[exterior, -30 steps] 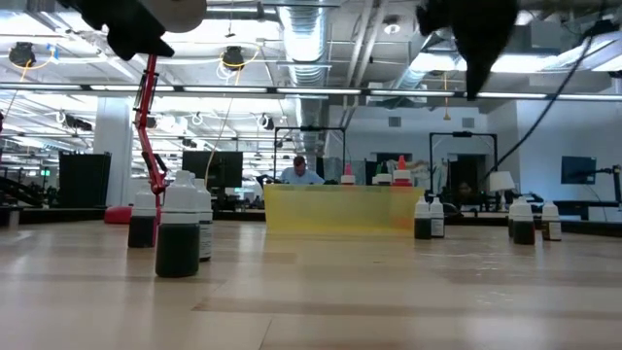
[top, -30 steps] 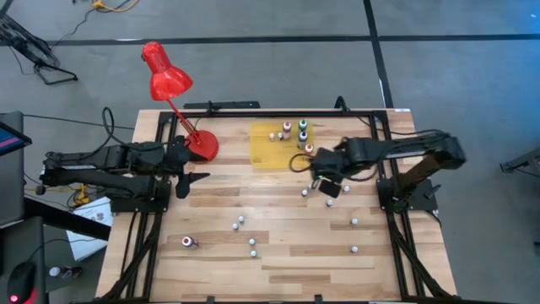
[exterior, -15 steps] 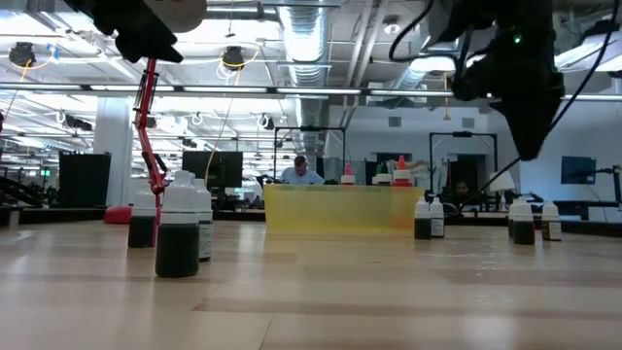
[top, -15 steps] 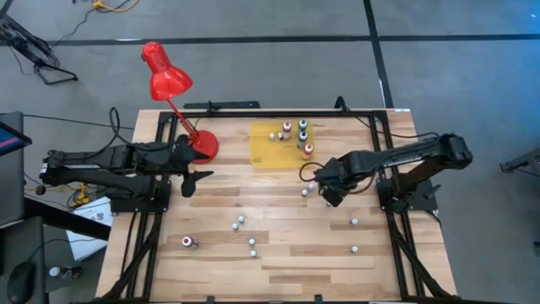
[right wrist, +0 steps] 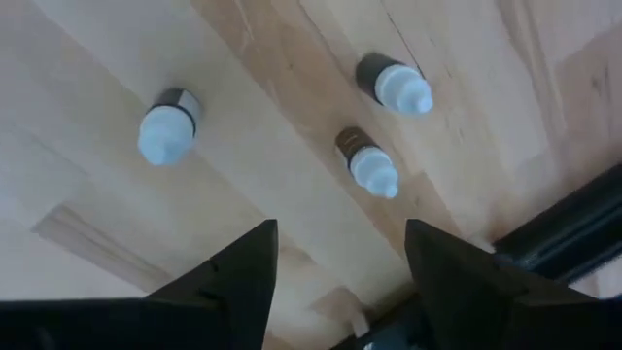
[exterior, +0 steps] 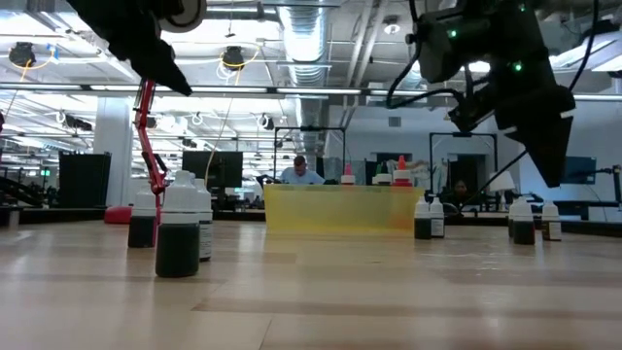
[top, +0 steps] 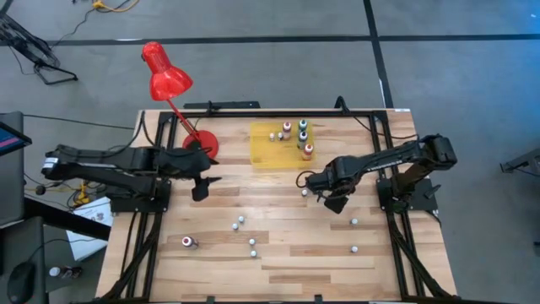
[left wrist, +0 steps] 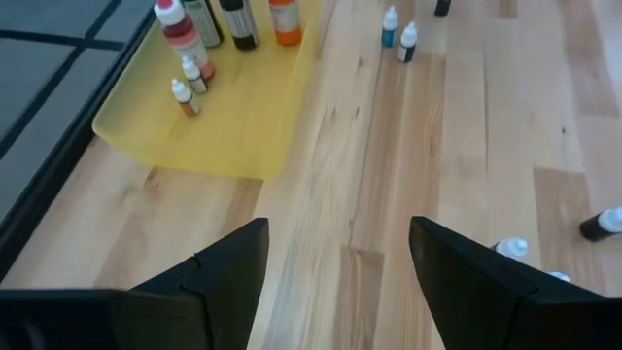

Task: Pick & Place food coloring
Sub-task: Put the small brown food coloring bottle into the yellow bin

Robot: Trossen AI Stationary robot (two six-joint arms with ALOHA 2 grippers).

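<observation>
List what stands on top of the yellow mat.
On the yellow mat stand six food coloring bottles: four taller ones clustered, two tiny ones apart. The mat itself hides whatever lies beneath it.

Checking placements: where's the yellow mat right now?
High view: the yellow mat lies at the table's far edge, centre, right of the red lamp base, carrying several bottles.

Grey floor (top: 456, 76) around the table; open ceiling ducts (exterior: 309, 44), strip lights.

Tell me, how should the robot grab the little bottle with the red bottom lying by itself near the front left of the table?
Probably across its body, coming straight down. The red bottle lies on its side on the table, apart from the others.
</observation>
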